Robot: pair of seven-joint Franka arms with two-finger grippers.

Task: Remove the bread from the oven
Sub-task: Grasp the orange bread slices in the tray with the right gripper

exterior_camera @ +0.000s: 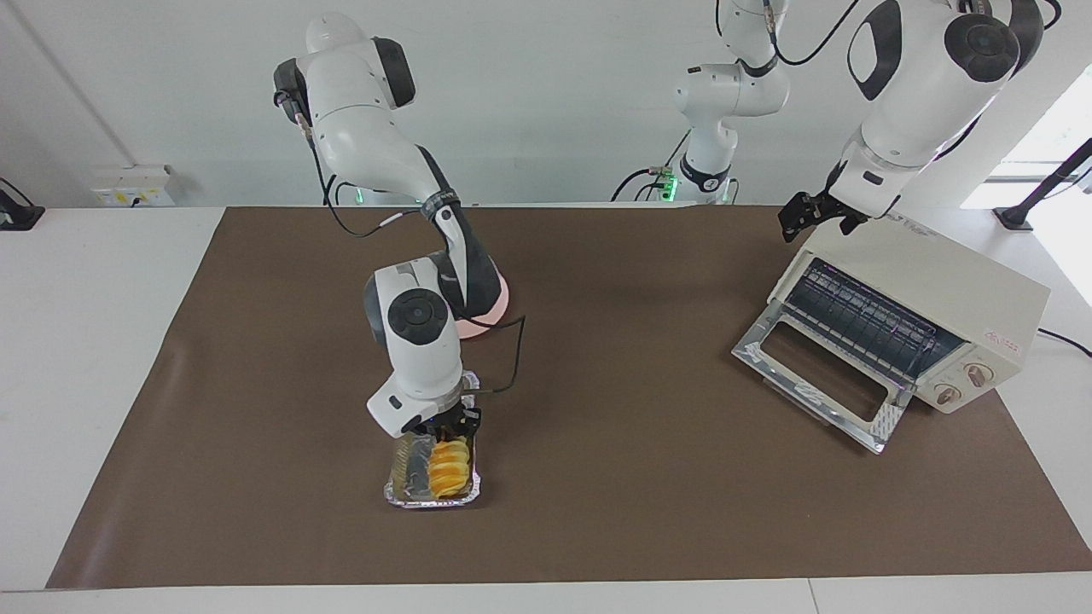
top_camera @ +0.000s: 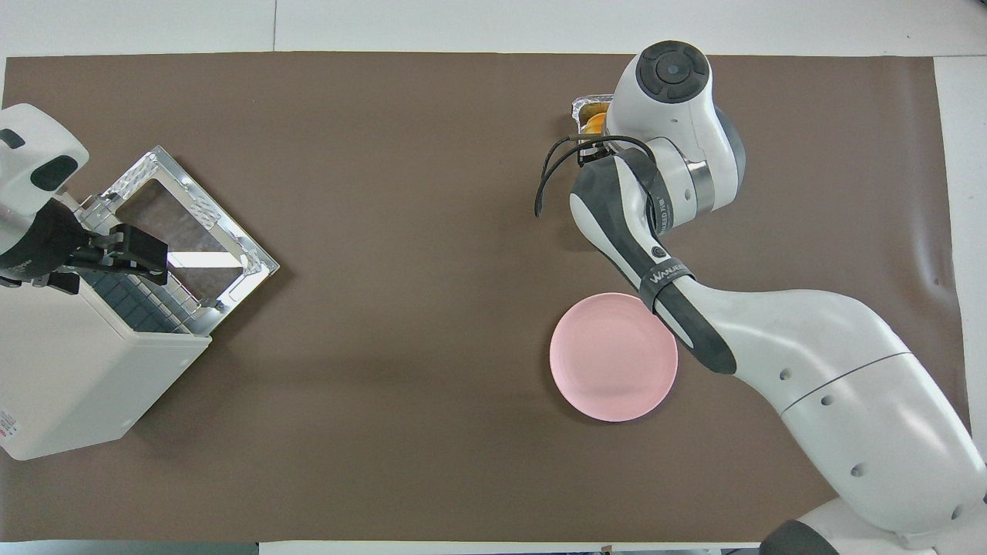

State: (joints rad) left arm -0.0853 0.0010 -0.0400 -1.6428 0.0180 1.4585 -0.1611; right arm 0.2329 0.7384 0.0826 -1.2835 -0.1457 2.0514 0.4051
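Note:
The bread (exterior_camera: 449,465) is a golden ridged loaf lying in a crinkled silver foil tray (exterior_camera: 408,486) on the brown mat, farther from the robots than the pink plate. A sliver of the bread (top_camera: 594,120) shows in the overhead view. My right gripper (exterior_camera: 457,424) is low over the tray's middle, at the bread's end. The cream-white oven (exterior_camera: 938,273) stands at the left arm's end with its glass door (exterior_camera: 819,375) dropped open and only the wire rack (exterior_camera: 862,320) showing inside. My left gripper (exterior_camera: 812,218) hangs over the oven's top front corner.
The round pink plate (top_camera: 614,356) lies on the mat nearer the robots than the foil tray, partly under my right arm. The brown mat (exterior_camera: 640,477) covers most of the white table. The oven's open door juts out toward the table's middle.

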